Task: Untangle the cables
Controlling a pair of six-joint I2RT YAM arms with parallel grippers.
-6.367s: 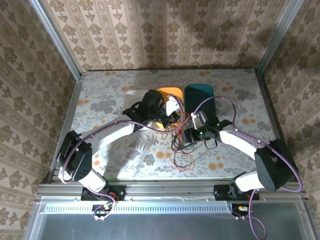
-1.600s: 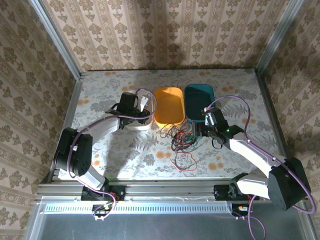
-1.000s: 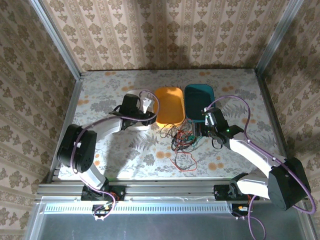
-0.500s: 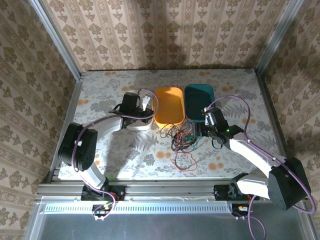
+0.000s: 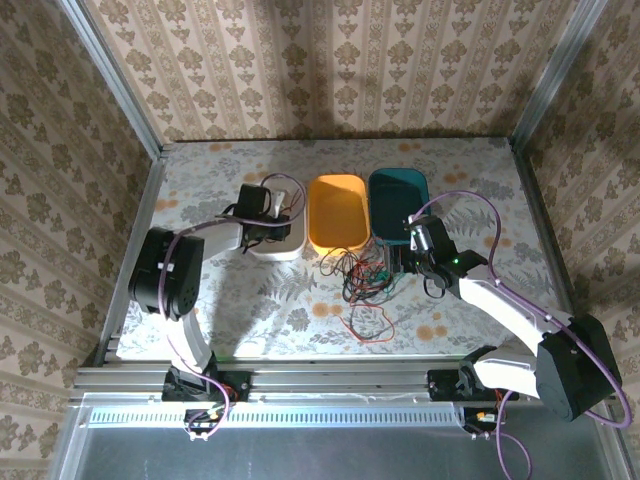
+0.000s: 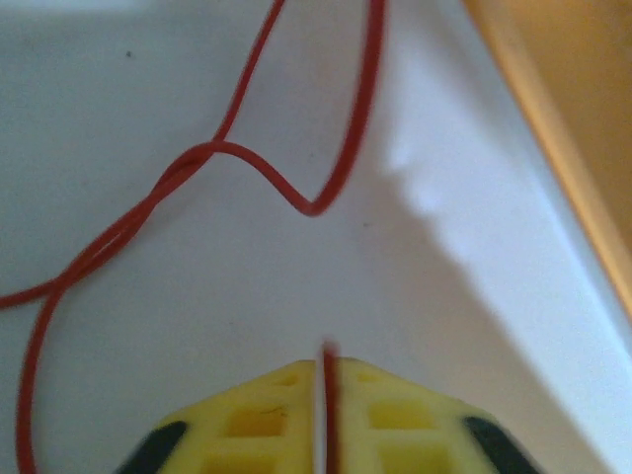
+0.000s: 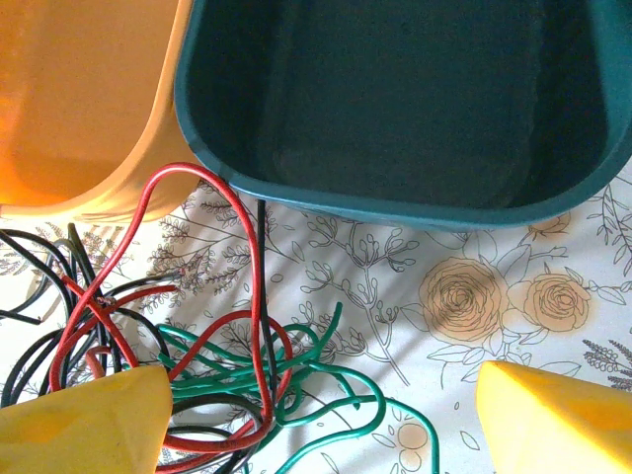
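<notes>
The left fingers are clenched on a red cable, a strand of which shows in the narrow slit between them; the rest of that cable lies looped and partly twisted on the floor of the white bin; this bin stands on the floral worktop just beside the orange bin; the teal bin stands close against the orange bin's other side. The right fingers are released and spread wide, grasping nothing; they hang low over the worktop just in front of the teal bin; one finger overlaps the edge of the tangle of cables. The tangle consists of red, black and green strands and lies on the worktop just in front of the orange and teal bins, between the two arms; in the right wrist view a red loop rises against the teal bin's rim, and green strands run across the gap between the fingers. A loose red loop lies on the worktop nearer the arm bases; whether it joins the tangle cannot be told.
</notes>
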